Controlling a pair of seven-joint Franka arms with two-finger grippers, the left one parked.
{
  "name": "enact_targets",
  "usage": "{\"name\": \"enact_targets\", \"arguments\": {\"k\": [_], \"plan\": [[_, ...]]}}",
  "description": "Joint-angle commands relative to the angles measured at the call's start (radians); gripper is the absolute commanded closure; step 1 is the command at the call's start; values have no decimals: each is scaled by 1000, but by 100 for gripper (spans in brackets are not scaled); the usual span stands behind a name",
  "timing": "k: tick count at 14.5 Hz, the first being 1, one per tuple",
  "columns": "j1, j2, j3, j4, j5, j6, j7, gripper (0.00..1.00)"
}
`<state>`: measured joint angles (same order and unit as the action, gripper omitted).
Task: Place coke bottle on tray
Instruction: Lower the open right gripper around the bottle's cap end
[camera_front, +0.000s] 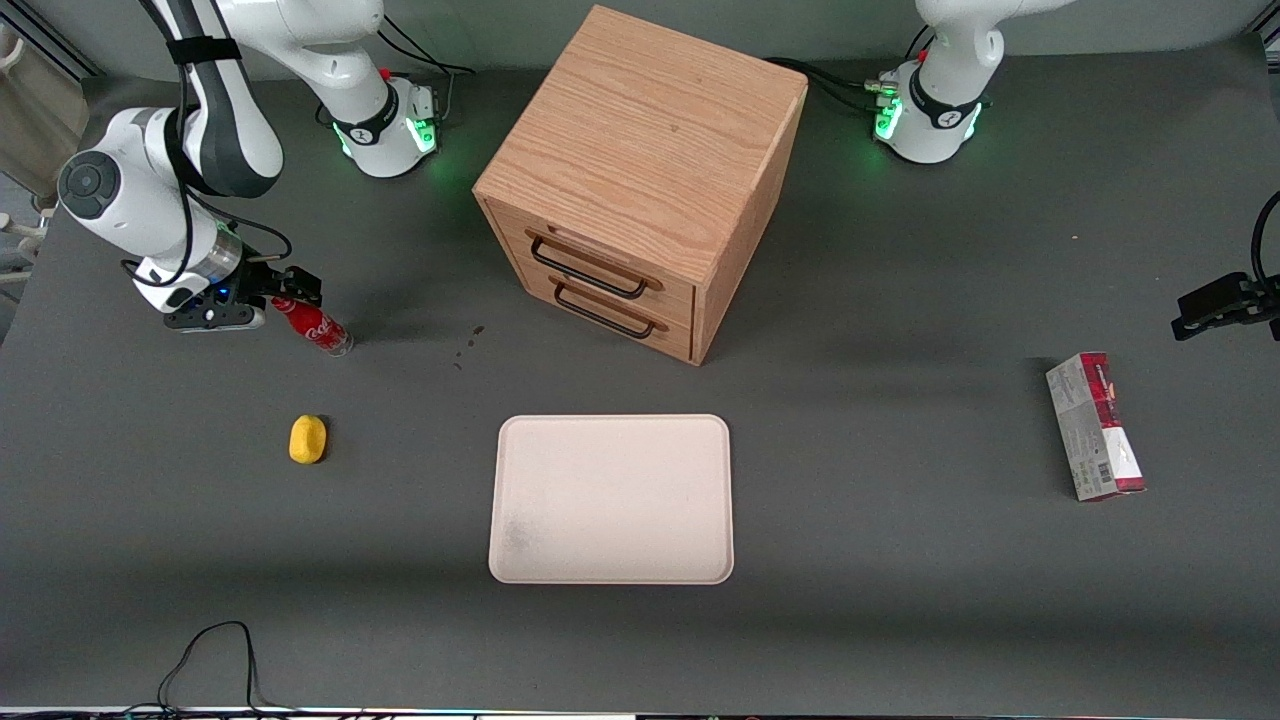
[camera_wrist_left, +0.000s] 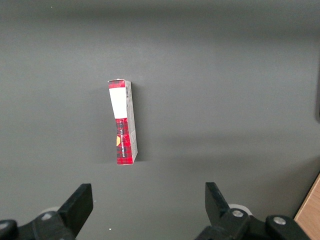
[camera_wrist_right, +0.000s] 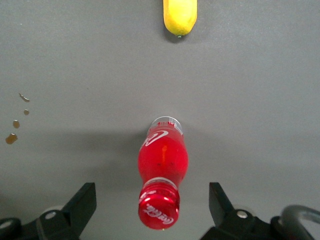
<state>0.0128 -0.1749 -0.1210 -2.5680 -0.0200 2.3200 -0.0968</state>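
While spread wide around the cap of the upright coke bottle (camera_front: 312, 325), gripper (camera_front: 283, 290) hovers at the working arm's end of the table (camera_front: 900, 560), pinching nothing. Nearer the front camera, small yellow lump (camera_front: 307, 439). Midway along the table, tray (camera_front: 612, 499), well apart from the bottle.

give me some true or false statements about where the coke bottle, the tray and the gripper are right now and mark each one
1. The coke bottle stands on the tray. False: it stands on the table, toward the working arm's end.
2. The gripper is open, fingers either side of the bottle's cap. True.
3. The tray holds nothing. True.
4. The yellow lump lies in the cabinet's drawer. False: it lies on the table, nearer the front camera than the bottle.
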Motion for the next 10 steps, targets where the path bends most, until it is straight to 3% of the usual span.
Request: {"name": "enact_targets", "arguments": {"k": [1,6,8,10], "plan": [[6,5,-9,-4,-9,22,19,1],[6,8,-9,-1,-11,21,16,60],[6,9,-9,0,-11,19,12,77],[6,8,-9,5,-11,13,9,84]]}}
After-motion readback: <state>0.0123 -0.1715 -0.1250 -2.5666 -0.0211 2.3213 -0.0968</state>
